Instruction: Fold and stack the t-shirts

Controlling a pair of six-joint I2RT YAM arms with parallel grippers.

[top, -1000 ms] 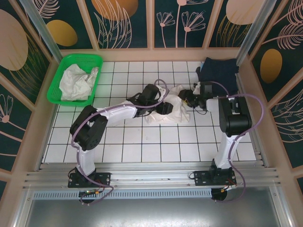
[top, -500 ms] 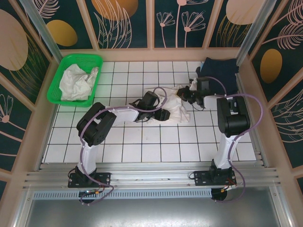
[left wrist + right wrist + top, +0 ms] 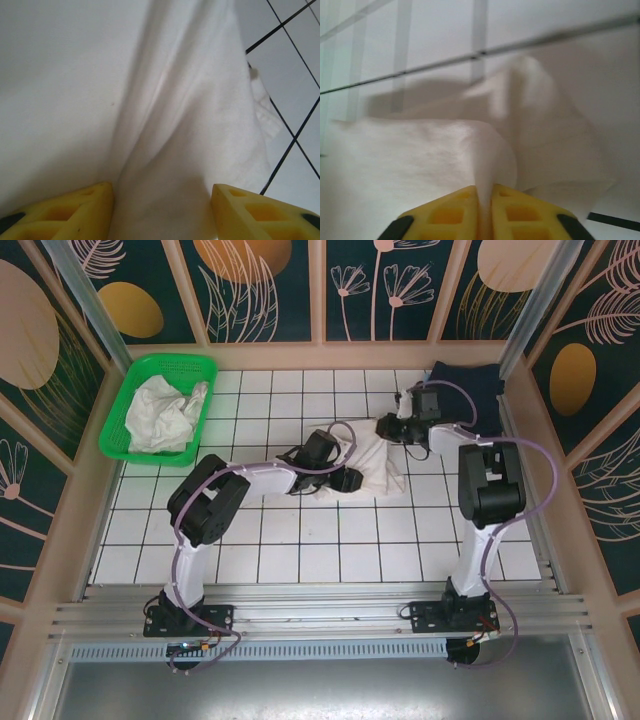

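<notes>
You were working on a white tiled table [image 3: 300,540] ruled with thin dark grid lines. Dark panelled walls [image 3: 260,290] printed with pale leaves, flowers and orange ovals closed it in, set in light wood framing. A ribbed metal rail [image 3: 320,615] ran along the near edge, where both arm bases were bolted.

A green plastic mesh basket [image 3: 118,410] sat in the far left corner, with crumpled white t-shirts [image 3: 165,412] heaped loosely inside it. In the far right corner a navy t-shirt [image 3: 480,390] lay against the wall, dark and flat-looking.

The off-white t-shirt [image 3: 378,465] lay near the middle of the table, a little to the right, bunched into an uneven patch between your two grippers. Its cloth was soft and matte, and in the left wrist view [image 3: 165,100] it showed broad shallow folds, with a hemmed edge lying on the tiles at the right.

Your left gripper [image 3: 350,480] was low over the near left part of that shirt. The left wrist view showed it [image 3: 162,210] with its yellow fingers [image 3: 75,210] spread apart and a raised ridge of fabric running down into the gap between them.

Your right gripper [image 3: 390,428] was at the shirt's far edge, close to the navy one. In the right wrist view it [image 3: 484,210] had its yellow fingers [image 3: 445,215] pressed together on a thin layer of the off-white cloth [image 3: 420,150], which rose from the pinch in a smooth curved flap above the tiles.
</notes>
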